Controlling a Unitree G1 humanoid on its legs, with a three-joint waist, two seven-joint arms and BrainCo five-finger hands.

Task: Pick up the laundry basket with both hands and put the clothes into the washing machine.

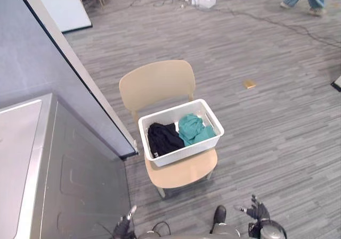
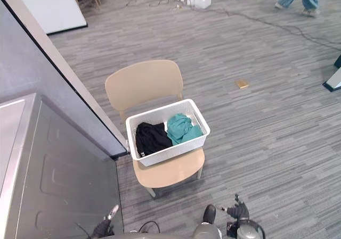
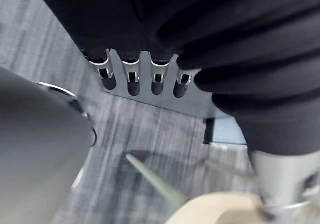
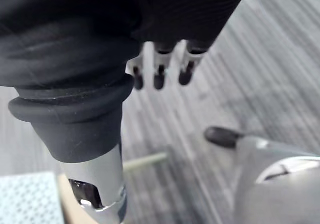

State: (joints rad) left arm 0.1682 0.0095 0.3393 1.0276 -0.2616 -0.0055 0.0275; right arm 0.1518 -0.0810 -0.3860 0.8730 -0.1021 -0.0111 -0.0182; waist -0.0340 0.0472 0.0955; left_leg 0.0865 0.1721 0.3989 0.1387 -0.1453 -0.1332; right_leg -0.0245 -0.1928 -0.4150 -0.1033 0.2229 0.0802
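My left hand [image 1: 124, 226] and right hand [image 1: 259, 211] hung low at my sides, both empty. The fingers [image 3: 130, 80] of the left were straight and loose over the floor, and those of the right [image 4: 159, 76] were the same, since I had not yet begun any grasp. Ahead of them, well apart, the white laundry basket [image 1: 182, 151] sat on the seat of a beige chair [image 1: 157, 82], which I judged kept it at a height both hands could reach. It held 2 garments, a black one [image 1: 163, 138] and a teal one [image 1: 193, 128] beside it. The washing machine [image 1: 80, 180] stood close on my left, so I judged the carry would be short.
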